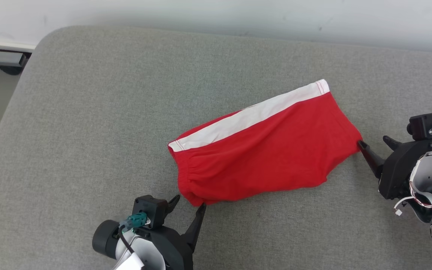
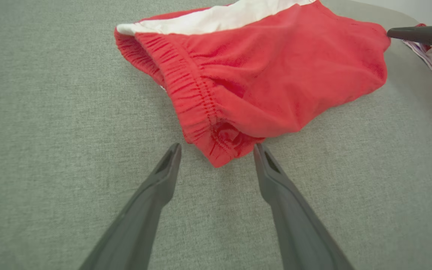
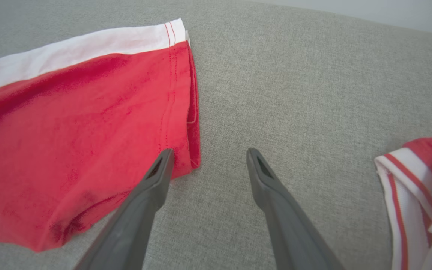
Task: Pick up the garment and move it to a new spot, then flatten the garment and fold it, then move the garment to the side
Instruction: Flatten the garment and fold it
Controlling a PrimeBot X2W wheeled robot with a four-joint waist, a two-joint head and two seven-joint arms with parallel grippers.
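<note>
While the red garment (image 1: 261, 150) lies spread near the middle of the grey padded surface (image 1: 107, 112), neither arm has hold of it. I read it as shorts laid flat and doubled leg over leg, the white side stripe (image 1: 249, 116) along the far edge and the gathered waistband (image 2: 189, 86) toward my left. So, by my judgement, the move and the flattening are done. A further fold, if one is wanted, and the shift to the side are left.

My left gripper (image 1: 190, 201) sits at the near waistband corner, fingers spread wide on either side of it and closed on nothing. My right gripper (image 1: 372, 140) is at the hem corner, fingers just as wide and empty, with one tip touching or just beside the cloth.

A second red-and-white striped garment (image 3: 418, 202) lies off to the right, near my right arm. I judge it could get in the way if I set the shorts aside there.
</note>
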